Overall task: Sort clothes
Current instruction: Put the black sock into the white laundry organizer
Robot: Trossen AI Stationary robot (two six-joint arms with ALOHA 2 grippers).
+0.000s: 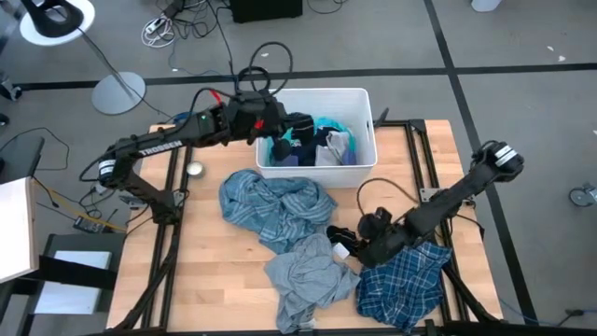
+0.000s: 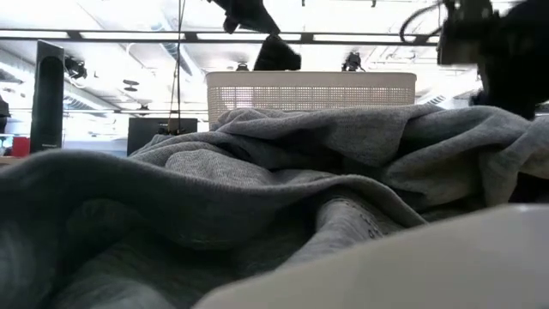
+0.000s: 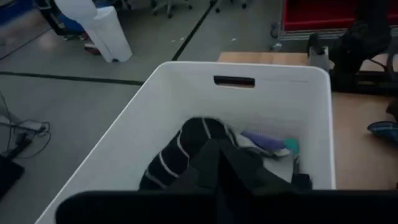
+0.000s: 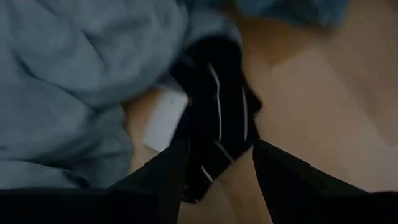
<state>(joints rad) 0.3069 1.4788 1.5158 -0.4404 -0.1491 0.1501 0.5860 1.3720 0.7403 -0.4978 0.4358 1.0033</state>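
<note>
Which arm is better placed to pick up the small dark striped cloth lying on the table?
The right. Its claw already straddles the dark striped cloth, while the left claw hangs over the white bin.

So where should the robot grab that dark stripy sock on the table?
Probably by its middle, coming straight down from above. The dark striped sock lies flat on the wooden table, in a gap between the grey garment and the plaid shirt. The right gripper hangs right above it, jaws spread on either side.
</note>
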